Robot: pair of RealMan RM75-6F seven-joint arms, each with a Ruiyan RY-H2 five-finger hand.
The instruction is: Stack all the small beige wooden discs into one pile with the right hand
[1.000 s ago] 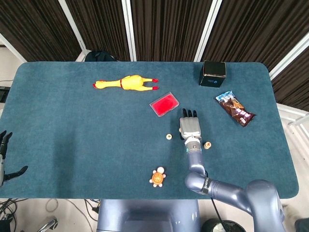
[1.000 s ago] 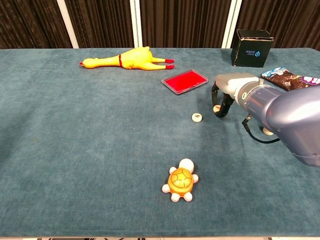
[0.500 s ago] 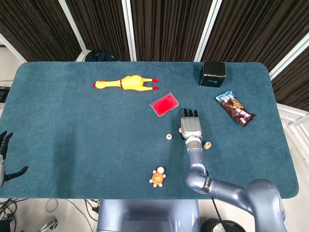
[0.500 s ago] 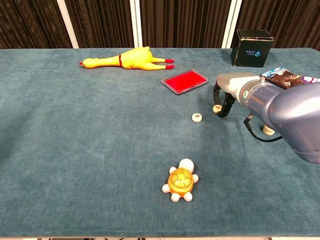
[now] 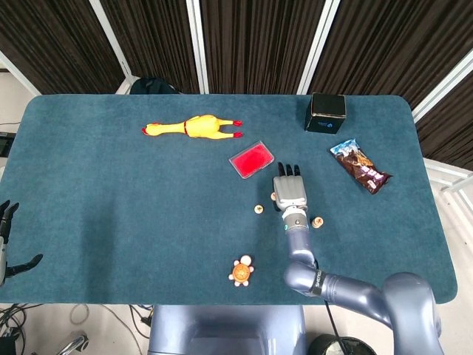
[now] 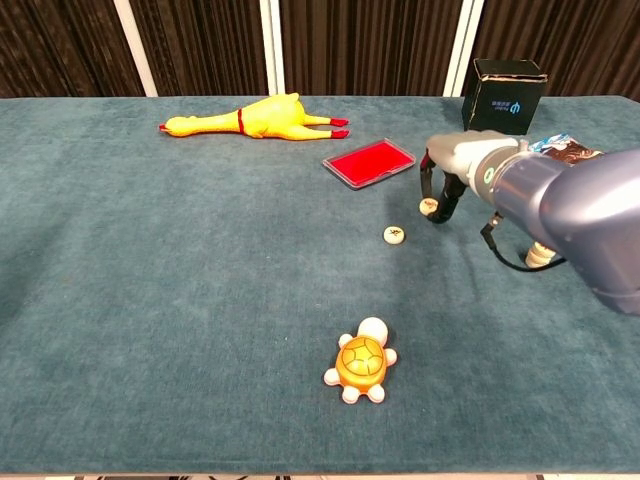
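My right hand (image 6: 447, 172) hovers over the table's middle right, fingers pointing down, and pinches a small beige disc (image 6: 429, 206) just above the cloth. The head view shows that hand (image 5: 290, 191) from above, its disc showing at the hand's left edge. A second disc (image 6: 394, 235) (image 5: 259, 208) lies flat to the left of the hand. A third beige disc piece (image 6: 538, 257) (image 5: 316, 221) sits to the right, partly behind my forearm; I cannot tell whether it is one disc or a small pile. My left hand (image 5: 7, 240) hangs off the table's left edge, fingers apart and holding nothing.
A red flat tray (image 6: 369, 162) lies just behind the hand. An orange turtle toy (image 6: 362, 364) sits near the front edge. A yellow rubber chicken (image 6: 255, 117) is at the back left, a black box (image 6: 505, 96) and a snack packet (image 5: 360, 165) at the back right.
The right hand has risen a little and drifted slightly left and back, carrying the pinched disc off the cloth. The other discs and the left hand have not moved.
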